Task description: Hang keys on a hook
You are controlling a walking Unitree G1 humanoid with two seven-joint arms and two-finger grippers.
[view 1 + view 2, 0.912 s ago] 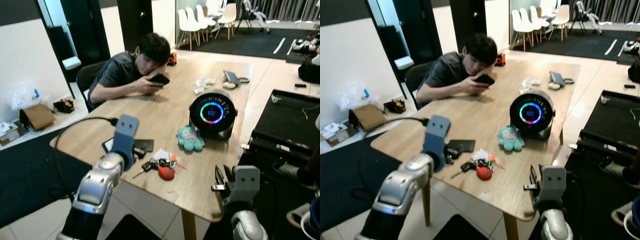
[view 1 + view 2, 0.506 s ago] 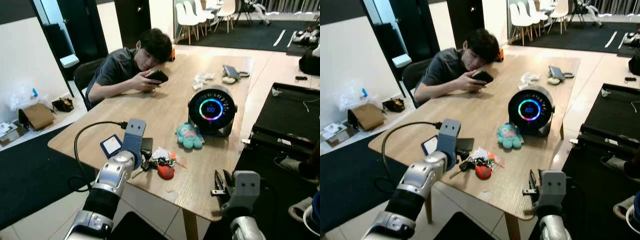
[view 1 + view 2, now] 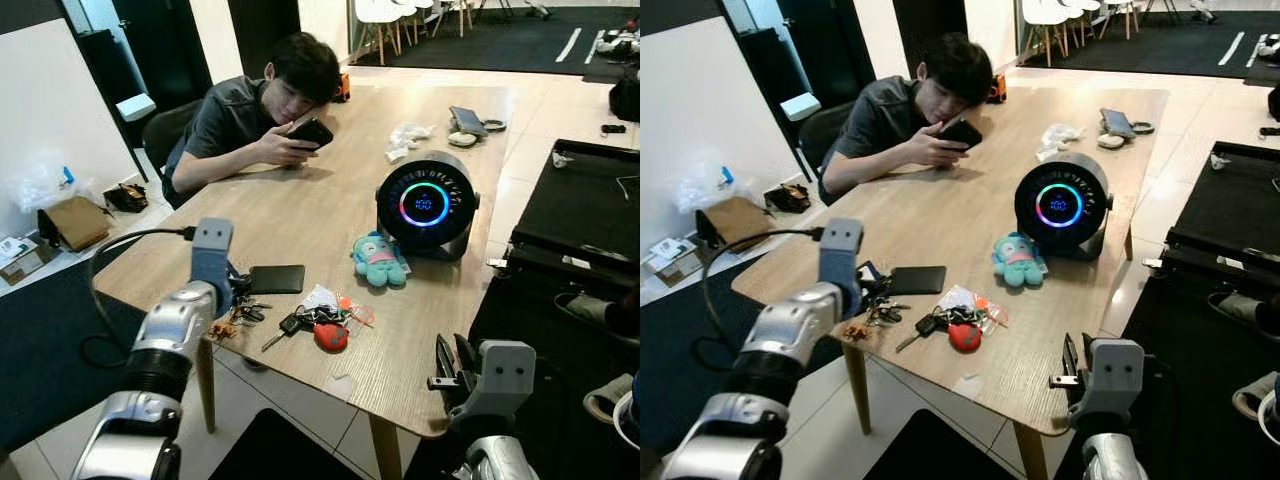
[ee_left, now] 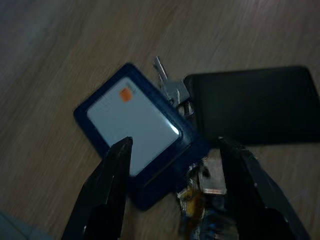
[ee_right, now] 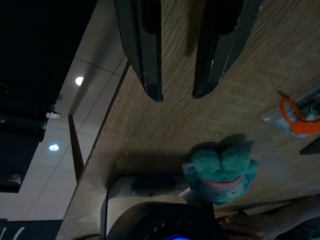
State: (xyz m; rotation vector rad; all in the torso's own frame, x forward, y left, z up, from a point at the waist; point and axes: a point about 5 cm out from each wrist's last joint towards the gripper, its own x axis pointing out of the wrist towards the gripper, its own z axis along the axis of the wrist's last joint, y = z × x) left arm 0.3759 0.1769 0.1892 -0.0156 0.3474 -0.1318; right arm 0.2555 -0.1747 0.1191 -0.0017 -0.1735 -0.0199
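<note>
The left claw (image 4: 172, 187) hangs low over the worktop (image 3: 330, 205) near its front left corner, its two black fingers (image 4: 107, 195) spread wide apart and holding nothing. Seen along those fingers, a blue card holder (image 4: 137, 132) with a pale card face lies flat on the wood directly under the gap, and a bunch of keys (image 4: 200, 182) sits at its edge, between the holder and a black wallet (image 4: 255, 105). The keys lie just inside the gap, close beside one finger, but not touched by either. From the head views the same bunch (image 3: 243, 312) lies just in front of the wallet (image 3: 277, 278), close to the worktop's front edge, with the left arm reaching over them from the corner.

A second clump of keys with a red fob (image 3: 322, 325) lies a little farther along the front edge, apart from the claw. Beyond it a teal plush (image 3: 379, 260) rests beside a round black speaker (image 3: 427, 205) with a glowing ring.

The right claw (image 5: 177, 95) is held low off the front right corner, its fingers slightly parted and empty.

A person (image 3: 255, 115) leans on the far left edge, holding a phone (image 3: 310, 132).
</note>
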